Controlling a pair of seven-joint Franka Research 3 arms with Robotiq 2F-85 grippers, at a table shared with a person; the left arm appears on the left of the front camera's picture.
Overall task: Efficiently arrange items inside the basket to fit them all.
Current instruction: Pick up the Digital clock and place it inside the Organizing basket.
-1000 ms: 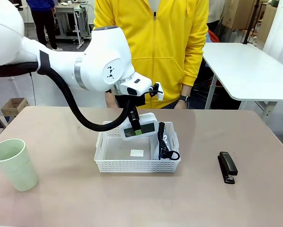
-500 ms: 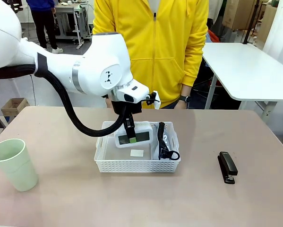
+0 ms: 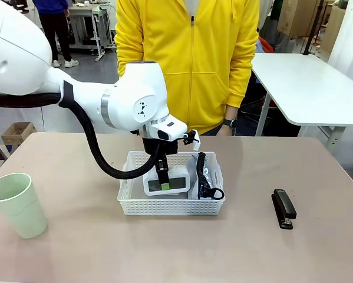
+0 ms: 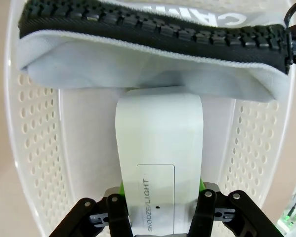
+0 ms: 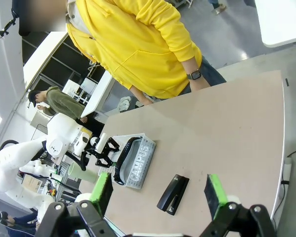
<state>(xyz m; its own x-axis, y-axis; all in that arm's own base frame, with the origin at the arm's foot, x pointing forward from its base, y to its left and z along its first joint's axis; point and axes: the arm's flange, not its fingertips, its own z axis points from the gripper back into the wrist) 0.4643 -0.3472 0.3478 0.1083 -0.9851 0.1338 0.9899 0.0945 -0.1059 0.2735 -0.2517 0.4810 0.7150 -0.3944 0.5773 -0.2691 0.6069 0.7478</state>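
Pouch [image 3: 204,177] lines the basket's [image 3: 170,206] right wall, screen device [image 3: 179,180] close beside it.

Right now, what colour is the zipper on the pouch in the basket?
Black. The zipper runs along the top of the grey pouch, clearest in the left wrist view.

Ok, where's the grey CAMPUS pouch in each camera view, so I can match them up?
Front view: pouch stands on edge at the right end of the basket, mid-picture.
Left wrist view: pouch lies across the top, zip uppermost, beyond the white screen device.
Right wrist view: pouch sits lower left, at the basket's near end.
Shared landmark: the white lattice basket.
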